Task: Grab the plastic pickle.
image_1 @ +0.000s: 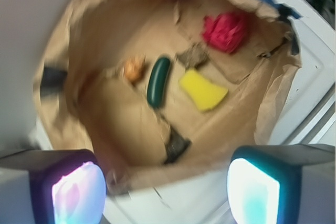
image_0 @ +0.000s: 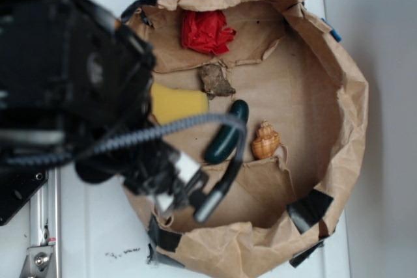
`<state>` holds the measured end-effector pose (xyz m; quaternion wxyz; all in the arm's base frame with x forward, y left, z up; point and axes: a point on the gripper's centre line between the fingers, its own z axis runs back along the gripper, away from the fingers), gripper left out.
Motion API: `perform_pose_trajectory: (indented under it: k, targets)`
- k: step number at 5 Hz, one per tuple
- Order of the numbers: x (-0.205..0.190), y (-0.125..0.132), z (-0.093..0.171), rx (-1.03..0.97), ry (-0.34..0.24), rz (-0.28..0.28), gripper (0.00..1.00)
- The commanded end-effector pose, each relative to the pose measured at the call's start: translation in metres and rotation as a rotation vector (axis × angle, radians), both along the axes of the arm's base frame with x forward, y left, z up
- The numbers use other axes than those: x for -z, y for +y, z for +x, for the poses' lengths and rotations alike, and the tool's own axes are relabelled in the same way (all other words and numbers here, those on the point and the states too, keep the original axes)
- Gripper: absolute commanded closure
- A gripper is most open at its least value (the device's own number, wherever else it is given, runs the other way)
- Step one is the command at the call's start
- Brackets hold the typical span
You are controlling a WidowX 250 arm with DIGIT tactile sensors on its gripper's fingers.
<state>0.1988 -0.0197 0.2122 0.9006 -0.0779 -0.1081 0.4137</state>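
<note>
The plastic pickle [image_0: 226,136] is glossy dark green and lies on the brown paper floor of a rolled-down paper bag [image_0: 352,96], between a yellow sponge and a tan shell. A braided cable crosses its upper part in the exterior view. In the wrist view the pickle [image_1: 158,81] lies lengthwise, well ahead of my gripper [image_1: 165,195]. The fingers stand wide apart with nothing between them. My gripper [image_0: 186,201] hovers over the bag's rim nearest the arm, apart from the pickle.
A yellow sponge [image_0: 179,103] lies beside the pickle, with a tan spiral shell [image_0: 265,140] on its other side. A crumpled red piece [image_0: 206,30] and a brown clump [image_0: 215,81] lie farther in. The bag's raised walls ring everything. Black tape [image_0: 309,209] patches the rim.
</note>
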Motion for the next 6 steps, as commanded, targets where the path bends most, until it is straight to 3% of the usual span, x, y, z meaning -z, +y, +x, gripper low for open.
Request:
perform_pose_trajectory:
  k: [1, 3, 5, 6]
  targets:
    - [-0.002, 0.015, -0.001, -0.041, 0.018, 0.001, 0.00]
    - [-0.002, 0.015, -0.001, -0.041, 0.018, 0.001, 0.00]
    - [0.066, 0.001, 0.048, -0.039, 0.105, 0.040, 0.00]
    - [0.100, 0.006, 0.057, -0.097, 0.133, 0.047, 0.00]
